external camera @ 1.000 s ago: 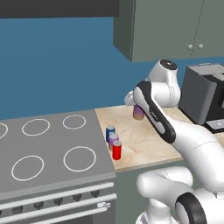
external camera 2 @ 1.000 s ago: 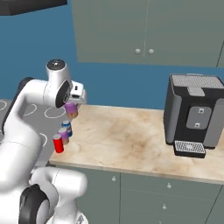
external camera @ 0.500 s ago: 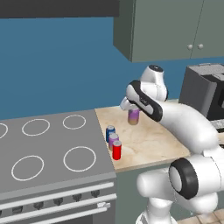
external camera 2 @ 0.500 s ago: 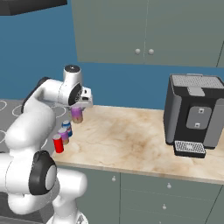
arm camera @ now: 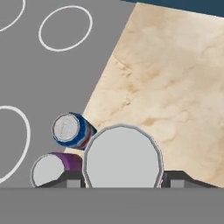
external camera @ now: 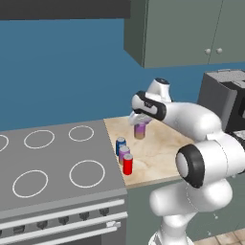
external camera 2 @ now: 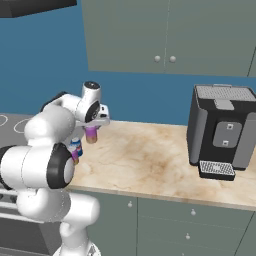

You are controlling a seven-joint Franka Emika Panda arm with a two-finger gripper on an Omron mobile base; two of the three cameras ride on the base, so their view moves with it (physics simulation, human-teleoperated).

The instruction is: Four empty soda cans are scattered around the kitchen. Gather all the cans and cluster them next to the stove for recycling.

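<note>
My gripper (external camera: 140,123) (external camera 2: 92,127) is shut on a purple-pink soda can (external camera: 140,130) (external camera 2: 91,134), held upright a little above the beige counter. In the hand view its silver top (arm camera: 121,156) sits between my fingertips. Three more soda cans stand in a row at the counter's left edge, right beside the stove (external camera: 52,162): blue (external camera: 120,145) (arm camera: 71,130), purple-pink (external camera: 124,154) (arm camera: 51,169) and red (external camera: 128,164). The held can hangs just behind and to the right of that row.
A black and grey coffee machine (external camera 2: 222,131) (external camera: 225,100) stands at the counter's right end. Grey-green wall cabinets (external camera 2: 165,35) hang above. Bare marble counter (arm camera: 175,78) lies between the cans and the machine.
The arm has swung its elbow up while the held can has drifted slightly left and down, closer to the three cans by the stove.
</note>
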